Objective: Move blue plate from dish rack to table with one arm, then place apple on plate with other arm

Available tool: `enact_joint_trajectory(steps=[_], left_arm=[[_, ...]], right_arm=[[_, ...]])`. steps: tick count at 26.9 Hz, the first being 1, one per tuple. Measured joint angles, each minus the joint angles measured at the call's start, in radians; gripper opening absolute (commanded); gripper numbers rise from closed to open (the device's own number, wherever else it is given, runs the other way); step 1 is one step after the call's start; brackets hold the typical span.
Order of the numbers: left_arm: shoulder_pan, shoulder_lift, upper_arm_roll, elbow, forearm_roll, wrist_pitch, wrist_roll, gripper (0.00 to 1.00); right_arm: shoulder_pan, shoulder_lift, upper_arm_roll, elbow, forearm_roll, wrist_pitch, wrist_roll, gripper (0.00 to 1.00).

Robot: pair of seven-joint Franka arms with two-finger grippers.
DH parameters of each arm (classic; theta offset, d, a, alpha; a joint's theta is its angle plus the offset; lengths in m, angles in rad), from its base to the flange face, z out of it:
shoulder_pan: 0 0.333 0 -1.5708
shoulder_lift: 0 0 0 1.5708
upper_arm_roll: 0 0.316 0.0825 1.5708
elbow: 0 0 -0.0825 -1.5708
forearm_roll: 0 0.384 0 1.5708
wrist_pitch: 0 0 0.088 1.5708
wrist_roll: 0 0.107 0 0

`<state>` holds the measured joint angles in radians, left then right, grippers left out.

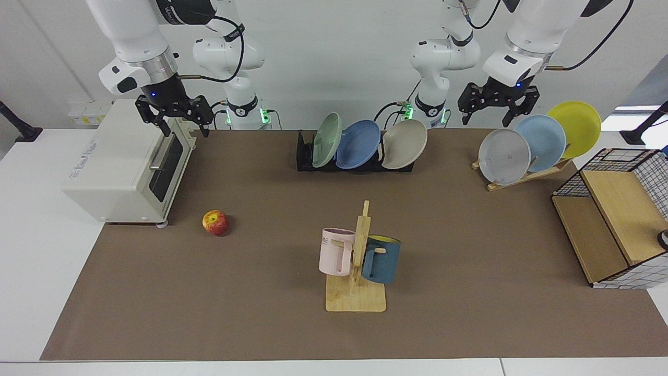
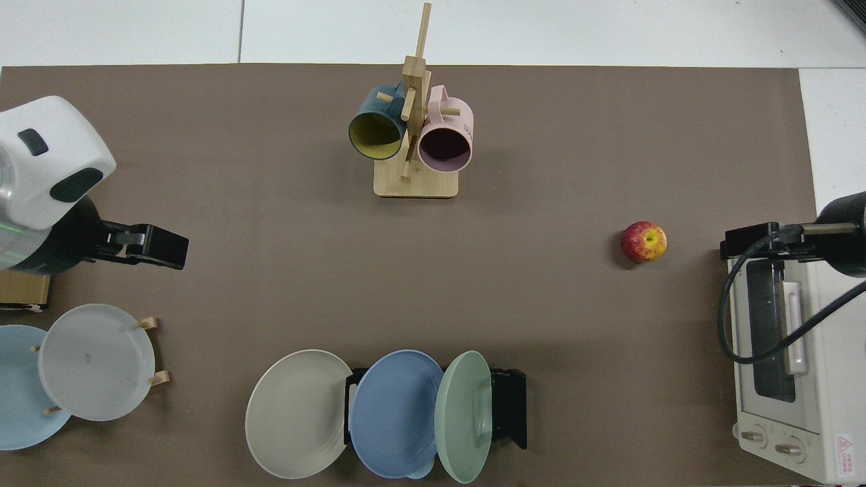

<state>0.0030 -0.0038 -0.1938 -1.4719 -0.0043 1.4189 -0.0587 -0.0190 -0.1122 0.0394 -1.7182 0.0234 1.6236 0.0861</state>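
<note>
We see one glossy periwinkle-blue round plate standing tilted in the middle slot of the low black slotted dish rack, at the upper centre of the facing view; the rack holds three plates, with one sage-green plate and one beige plate on either side of the blue one. One small red-and-yellow apple lies on the brown mat of the table, left of centre, just beside one white toaster oven. At lower centre we count two mugs, one pink and one dark teal, hanging on one pale wooden mug tree. At the upper right, one slanted wooden stand carries three more plates: grey, sky-blue and yellow. Two white arms hang over the table. The left gripper hovers above the grey and sky-blue plates with fingers spread, grasping nothing. The right gripper hovers over the toaster oven's front edge, fingers likewise spread and empty.
</note>
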Motion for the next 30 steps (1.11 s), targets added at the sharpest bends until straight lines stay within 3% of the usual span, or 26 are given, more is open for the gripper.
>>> enact_joint_trajectory(steps=[8,15,23,30], left_arm=[[-0.009,-0.005,-0.005,-0.013,0.0,0.0,0.0,1.0],[-0.011,-0.062,-0.004,-0.112,-0.078,0.016,0.008,1.0],[-0.013,-0.178,-0.016,-0.352,-0.221,0.123,0.075,1.0],[-0.016,-0.245,-0.136,-0.592,-0.312,0.31,0.092,1.0]], right_arm=[[0.0,0.0,0.0,0.0,0.0,0.0,0.0,1.0],[0.0,0.0,0.0,0.0,0.0,0.0,0.0,1.0],[0.0,0.0,0.0,0.0,0.0,0.0,0.0,1.0],[0.0,0.0,0.0,0.0,0.0,0.0,0.0,1.0]])
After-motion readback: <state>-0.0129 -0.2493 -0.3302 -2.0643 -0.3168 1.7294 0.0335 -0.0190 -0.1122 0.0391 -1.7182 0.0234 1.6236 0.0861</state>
